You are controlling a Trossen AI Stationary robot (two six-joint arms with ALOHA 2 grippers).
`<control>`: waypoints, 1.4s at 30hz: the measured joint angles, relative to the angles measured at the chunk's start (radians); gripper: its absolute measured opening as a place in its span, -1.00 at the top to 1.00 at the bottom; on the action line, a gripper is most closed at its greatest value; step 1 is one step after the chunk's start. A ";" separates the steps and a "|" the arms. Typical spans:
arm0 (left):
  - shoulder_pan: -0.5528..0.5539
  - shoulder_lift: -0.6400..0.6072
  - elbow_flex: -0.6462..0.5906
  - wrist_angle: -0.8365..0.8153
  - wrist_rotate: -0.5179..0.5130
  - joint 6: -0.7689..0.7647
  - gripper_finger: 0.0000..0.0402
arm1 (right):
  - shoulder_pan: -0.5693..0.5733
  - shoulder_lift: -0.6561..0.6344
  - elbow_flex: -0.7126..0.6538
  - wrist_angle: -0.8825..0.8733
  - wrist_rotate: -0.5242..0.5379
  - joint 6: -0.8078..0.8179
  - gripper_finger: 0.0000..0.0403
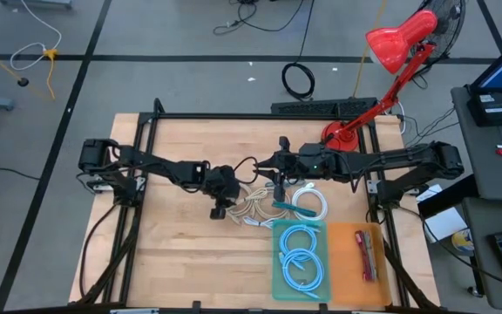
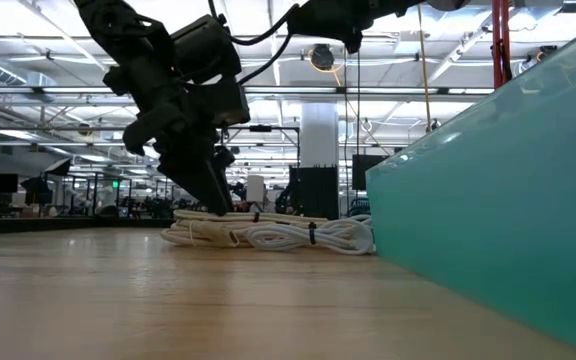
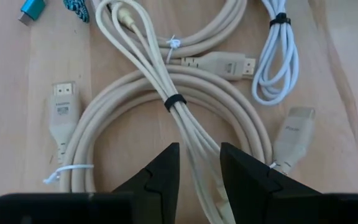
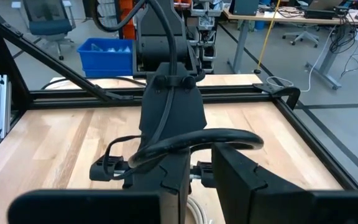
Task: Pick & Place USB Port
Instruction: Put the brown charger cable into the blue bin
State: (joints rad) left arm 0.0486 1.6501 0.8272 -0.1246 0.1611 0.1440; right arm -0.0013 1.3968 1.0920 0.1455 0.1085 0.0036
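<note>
Two dark arms meet over the middle of the pale wooden table (image 1: 190, 262), and a fair bit is hidden here. The left gripper (image 3: 199, 155) is down on the beige cable bundle with flat metal plugs (image 3: 166, 102). Its own fingers (image 3: 166, 177) cover the near loops, so where those strands run under the wrist can't be seen. It's part open, not yet closed around any strands of the bundle, which lies flat on the wood at table centre.

From table height, the translucent teal plastic tray (image 2: 488, 190) walls off the whole right side, and the bundle's right end vanishes behind it. The small teal metal plug (image 3: 31, 9) is cut off at the frame edge, its cable mostly out of sight.

The right gripper (image 1: 279, 185) hangs just right of the left one, above the far edge of the bundle. Open or clamped? I cannot tell, and whether it carries anything is just as unclear.

On to orientation. The bundle is coiled in round loops, held by white ties. Seen level, its long axis runs left to right across the table. Its plugs disagree: two lie roughly along the left gripper's line of sight, and a third sits crosswise. A coiled white cable (image 1: 310, 202) rests just right of the bundle.
</note>
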 joint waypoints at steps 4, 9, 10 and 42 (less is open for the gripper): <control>-0.010 0.000 0.000 0.008 0.018 -0.006 0.41 | 0.000 0.000 0.000 0.000 0.000 0.000 0.72; -0.018 0.000 0.000 0.016 0.018 -0.010 0.41 | 0.000 0.000 0.000 0.000 0.000 0.000 0.72; -0.019 0.000 0.000 0.016 0.018 -0.010 0.41 | 0.000 0.000 0.000 0.001 0.000 0.000 0.72; -0.019 0.054 -0.013 0.059 -0.005 -0.042 0.41 | 0.000 0.000 0.000 0.004 0.003 -0.008 0.72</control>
State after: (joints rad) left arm 0.0299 1.7041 0.8146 -0.0660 0.1564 0.1020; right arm -0.0013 1.3968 1.0920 0.1493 0.1116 -0.0044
